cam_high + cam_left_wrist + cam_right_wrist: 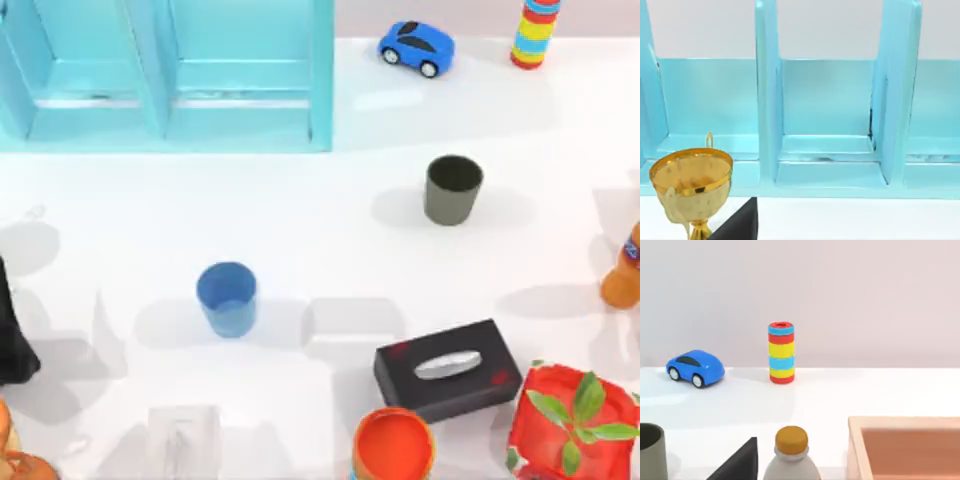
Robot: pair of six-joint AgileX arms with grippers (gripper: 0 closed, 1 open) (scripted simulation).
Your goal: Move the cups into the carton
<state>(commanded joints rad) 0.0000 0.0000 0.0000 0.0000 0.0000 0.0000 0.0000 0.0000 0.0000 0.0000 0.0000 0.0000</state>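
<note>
Blue cup [227, 297], centre-left, upright, untouched: grasp by rim, carry far-left into light-blue carton [320, 75]. Grey-olive cup [452, 189] waits right. Gripper states: cannot tell.

Left arm [12, 335] is recorded as a black mass at the top view's left edge, about mid-depth of the table, with nothing held under it. In the left wrist view, the left gripper [737, 226] is seen as one dark wedge rising from the lower frame edge, and the wrist is held about level, facing outward rather than down. The right gripper [737, 464] is noted as a like dark wedge in the right wrist view, with that wrist also held level.
</note>
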